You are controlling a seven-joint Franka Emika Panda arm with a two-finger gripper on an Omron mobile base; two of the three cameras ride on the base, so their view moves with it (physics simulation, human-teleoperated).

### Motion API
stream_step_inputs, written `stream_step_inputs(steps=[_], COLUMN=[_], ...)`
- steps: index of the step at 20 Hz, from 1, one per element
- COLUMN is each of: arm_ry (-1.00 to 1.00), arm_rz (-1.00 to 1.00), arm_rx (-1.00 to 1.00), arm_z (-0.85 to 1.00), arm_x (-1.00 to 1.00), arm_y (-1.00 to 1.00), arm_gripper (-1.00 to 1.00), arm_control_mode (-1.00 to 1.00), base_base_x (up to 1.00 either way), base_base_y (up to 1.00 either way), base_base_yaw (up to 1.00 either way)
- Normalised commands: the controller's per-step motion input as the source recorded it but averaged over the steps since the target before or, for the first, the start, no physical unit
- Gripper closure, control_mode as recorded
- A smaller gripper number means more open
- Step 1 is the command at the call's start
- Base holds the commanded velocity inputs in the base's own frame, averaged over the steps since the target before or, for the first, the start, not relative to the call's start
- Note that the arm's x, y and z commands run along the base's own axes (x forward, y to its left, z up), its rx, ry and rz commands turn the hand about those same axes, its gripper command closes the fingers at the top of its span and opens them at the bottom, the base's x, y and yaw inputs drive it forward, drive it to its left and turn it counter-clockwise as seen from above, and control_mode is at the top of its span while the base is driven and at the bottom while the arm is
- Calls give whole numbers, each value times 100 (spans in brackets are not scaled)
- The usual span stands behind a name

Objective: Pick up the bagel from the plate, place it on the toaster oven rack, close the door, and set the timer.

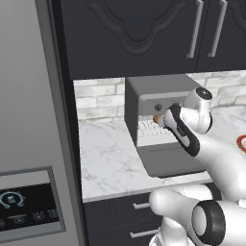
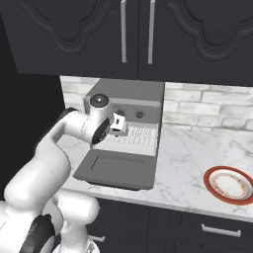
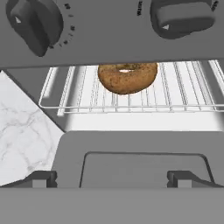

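Jaws stood wide and empty on the gripper [image 3: 111, 179]. Bagel [image 3: 127, 77] lay on the toaster oven rack [image 3: 183, 94] — placement judged complete. Plate [image 2: 230, 184] sat bare. Door [image 3: 144, 162] hung open, flat — closing and timer outstanding.

Golden-brown bagel [image 3: 127, 77] laid flat on the wire rack [image 3: 183, 94] inside the oven, rack spanning the opening, dark grey door [image 3: 140, 162] folded down flat, red-rimmed plate [image 2: 229, 185] set well apart on the counter

Oven mouth open above door [image 3: 144, 164]
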Motion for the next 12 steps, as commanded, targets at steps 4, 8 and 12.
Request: stream_step_inputs(steps=[4,8,12], arm_ry=[21,24,14], arm_rz=[-6,-8,-13], arm_rx=[28,42,34], arm_z=[28,9,1], arm_x=[-61,-42,-39], arm_y=[-80,-96,-91], arm_gripper=[-100,-100,-100], arm_control_mode=[-100,-100,-100], base_base_x=[0,0,0], base_base_y=[0,0,0], base_base_yaw=[0,0,0])
